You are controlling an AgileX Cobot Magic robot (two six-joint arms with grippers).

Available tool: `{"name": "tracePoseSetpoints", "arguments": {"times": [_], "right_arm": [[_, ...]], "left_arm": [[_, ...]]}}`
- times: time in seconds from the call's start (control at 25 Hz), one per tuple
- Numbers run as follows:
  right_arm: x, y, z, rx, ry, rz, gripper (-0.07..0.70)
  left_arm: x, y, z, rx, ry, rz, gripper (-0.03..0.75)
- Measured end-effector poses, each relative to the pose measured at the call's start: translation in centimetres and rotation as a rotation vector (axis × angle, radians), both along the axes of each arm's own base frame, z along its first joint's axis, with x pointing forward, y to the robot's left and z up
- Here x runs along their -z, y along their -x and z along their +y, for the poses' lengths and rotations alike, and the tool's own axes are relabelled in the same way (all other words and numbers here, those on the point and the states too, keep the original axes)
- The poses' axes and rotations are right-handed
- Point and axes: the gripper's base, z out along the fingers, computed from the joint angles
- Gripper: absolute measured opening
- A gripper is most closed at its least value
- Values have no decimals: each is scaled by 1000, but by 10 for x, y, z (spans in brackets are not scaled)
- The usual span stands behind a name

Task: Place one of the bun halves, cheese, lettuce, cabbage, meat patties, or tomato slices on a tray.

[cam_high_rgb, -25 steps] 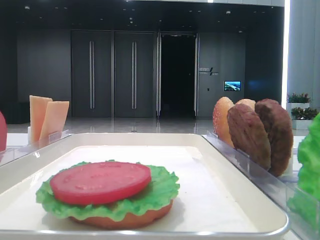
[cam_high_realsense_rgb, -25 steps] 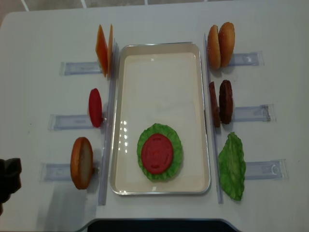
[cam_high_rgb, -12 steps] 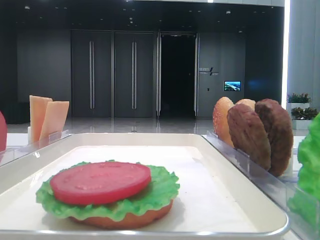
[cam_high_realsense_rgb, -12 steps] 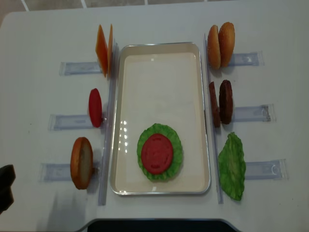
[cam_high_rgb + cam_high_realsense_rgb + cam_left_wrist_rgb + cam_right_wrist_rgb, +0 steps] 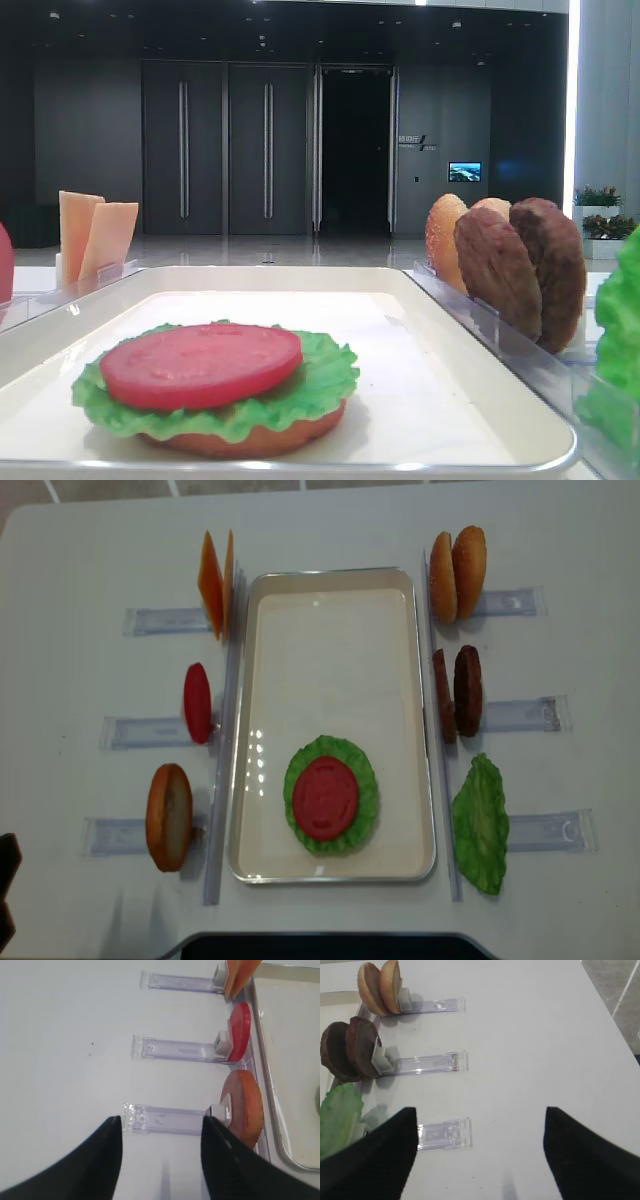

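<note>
Dark lobby w/ tall doors sits behind the low exterior view. Nothing differs there vs a second ago: tray [image 5: 440, 310] holds a stack of bun half [image 5: 240, 440], lettuce [image 5: 320, 385] and tomato slice [image 5: 200, 362] near its front rim; cheese [image 5: 95, 235] stands left of the tray, meat patties [image 5: 520, 270] and two buns [image 5: 445, 240] right of it.

Right wrist view: right gripper [image 5: 480, 1155] hangs over bare white table [image 5: 530, 1035] right of the tray, fingers [image 5: 375, 1160] spread wide, nothing between them. Patties, buns and spare lettuce leaf [image 5: 337, 1120] sit in clear racks [image 5: 427, 1062] beside it.

Left wrist view: left gripper [image 5: 160, 1160] is partly open and empty, above the rack nearest the tray's front-left corner; upright bun half [image 5: 245, 1107] and spare tomato slice [image 5: 239, 1030] stand just left of the tray.

Overhead view: the one change. Left arm [image 5: 6, 890], already just a small dark shape a sec ago, has pulled back slightly to a thinner sliver at the picture's left edge. Stack and racks unmoved. Judgement: the tomato placement looks done, arm retreating; the stack so far lacks patty, cheese and top bun.
</note>
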Motion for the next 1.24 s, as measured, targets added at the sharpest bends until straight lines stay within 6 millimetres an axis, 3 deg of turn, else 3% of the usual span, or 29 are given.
{"name": "tracePoseSetpoints", "arguments": {"times": [0.44,1.24], "right_arm": [[0,0,0,0,0,0,528],[0,0,0,0,0,0,528]], "left_arm": [[4,24,1,-1,3,-109,370],[8,23,-1,21,-3,-93,323]]}}
